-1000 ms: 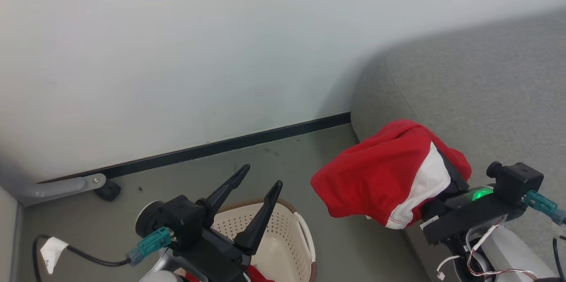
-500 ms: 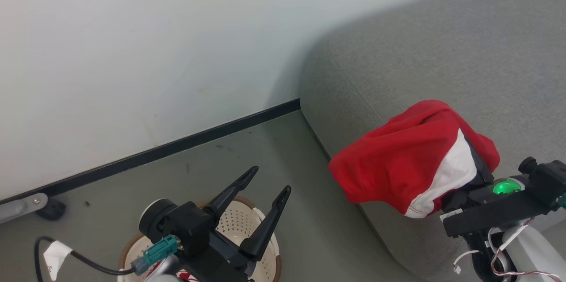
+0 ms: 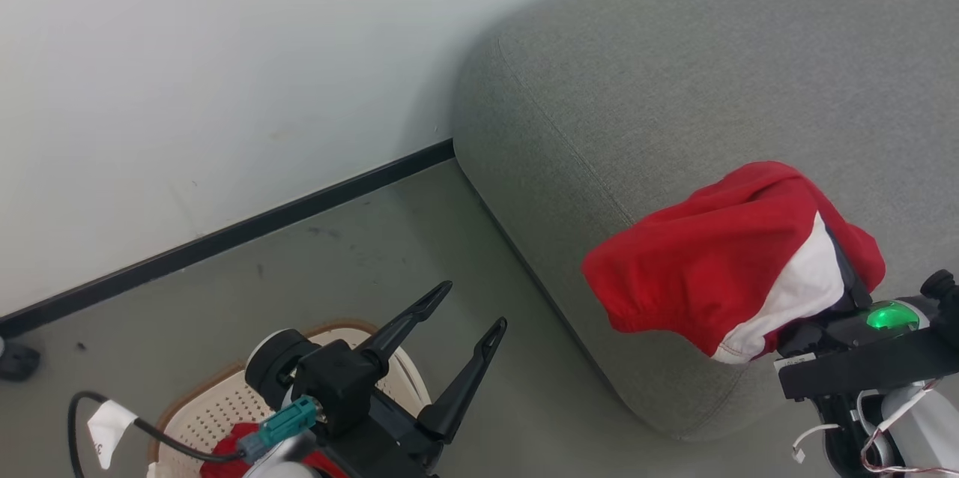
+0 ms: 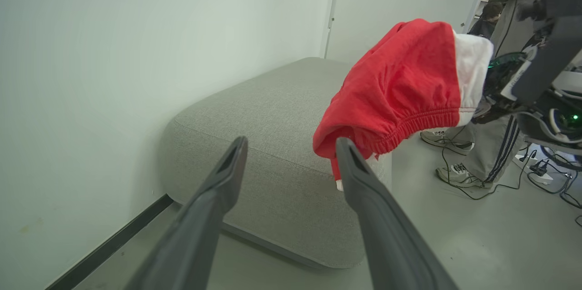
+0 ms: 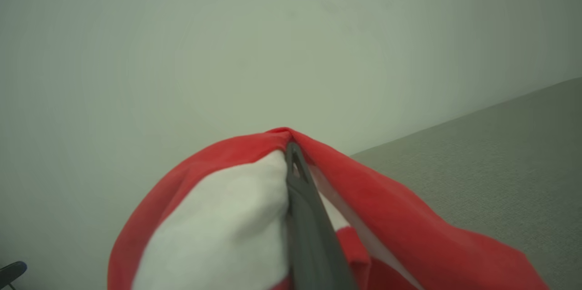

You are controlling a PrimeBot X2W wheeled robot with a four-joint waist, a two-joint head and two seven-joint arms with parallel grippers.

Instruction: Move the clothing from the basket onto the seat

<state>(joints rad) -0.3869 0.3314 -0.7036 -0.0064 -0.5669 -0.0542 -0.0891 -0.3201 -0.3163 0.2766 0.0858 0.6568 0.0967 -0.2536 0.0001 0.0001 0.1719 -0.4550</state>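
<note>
- Head view is showing the clothing (image 3: 712, 276), a red garment with a white panel, hanging aloft at 4 o'clock.
- Right wrist view is showing the right gripper (image 5: 294, 159) biting into a fold of that garment (image 5: 218, 208). Its jaws are clenched on the fabric, and red and white cloth is bunching on both sides of the dark finger.
- The seat (image 3: 674, 88) is filling the head view from 12 to 4 o'clock. The garment is hanging by its rounded near corner, and I cannot tell whether cloth and cushion are touching.
- The left gripper (image 3: 472, 306) is sitting at 6 o'clock in the head view and pointing toward 1 o'clock. Its jaws are released wide and are grasping nothing.
- The basket (image 3: 217, 399) is standing on the floor (image 3: 359, 253) at 7 o'clock, partly hidden behind the left gripper. A second red garment (image 3: 223, 450) is lying inside it.
- Left wrist view is showing the held garment (image 4: 400, 81) at 1 o'clock, its elastic hem drooping beside the seat (image 4: 273, 99). A person's legs (image 4: 484, 158) are standing on the floor at 3 o'clock, beyond the garment.
- A pale wall (image 3: 225, 51) with a black skirting strip (image 3: 225, 238) is running from 9 to 12 o'clock in the head view.
</note>
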